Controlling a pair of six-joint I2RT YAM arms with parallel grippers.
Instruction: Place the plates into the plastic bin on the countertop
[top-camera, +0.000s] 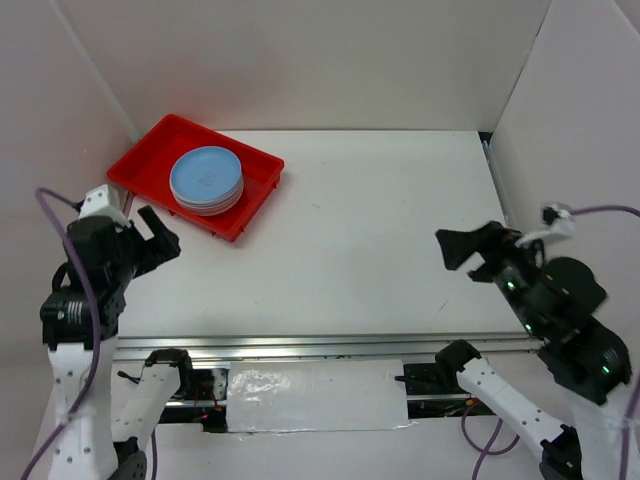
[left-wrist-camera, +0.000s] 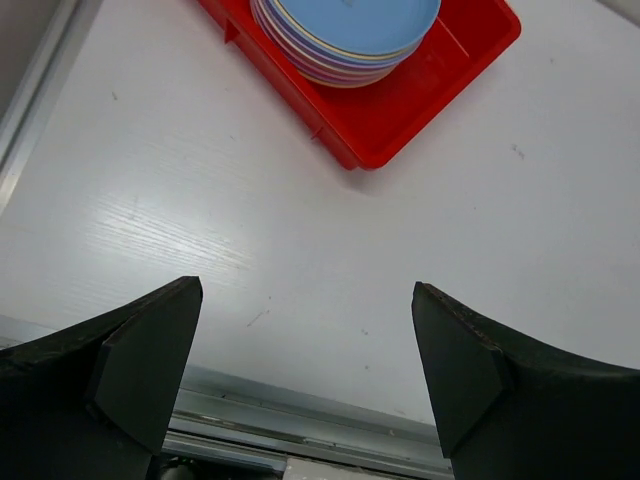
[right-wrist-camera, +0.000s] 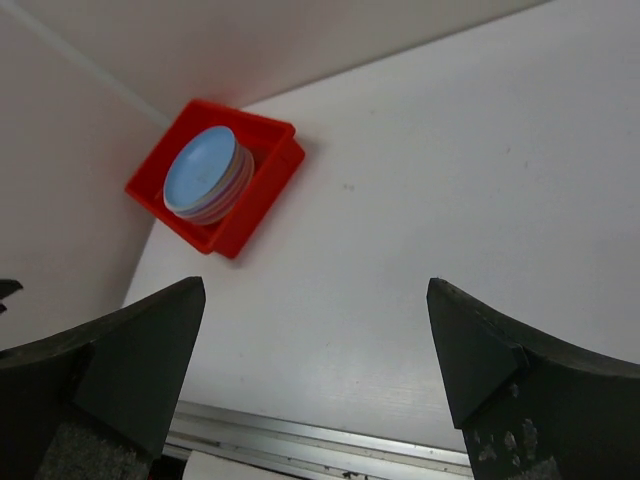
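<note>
A stack of several plates (top-camera: 206, 179) with a blue one on top sits in the right half of the red plastic bin (top-camera: 140, 165) at the back left of the white countertop (top-camera: 350, 250). The left wrist view shows the same plates (left-wrist-camera: 345, 35) and bin (left-wrist-camera: 400, 110); the right wrist view shows the plates (right-wrist-camera: 205, 175) and bin (right-wrist-camera: 262, 190) far off. My left gripper (top-camera: 158, 237) hangs open and empty just in front of the bin (left-wrist-camera: 308, 300). My right gripper (top-camera: 465, 255) is open and empty over the right side (right-wrist-camera: 315, 290).
White walls (top-camera: 330, 60) enclose the countertop at the back and both sides. A metal rail (top-camera: 320, 345) runs along the front edge, with a white panel (top-camera: 315, 395) below it between the arm bases.
</note>
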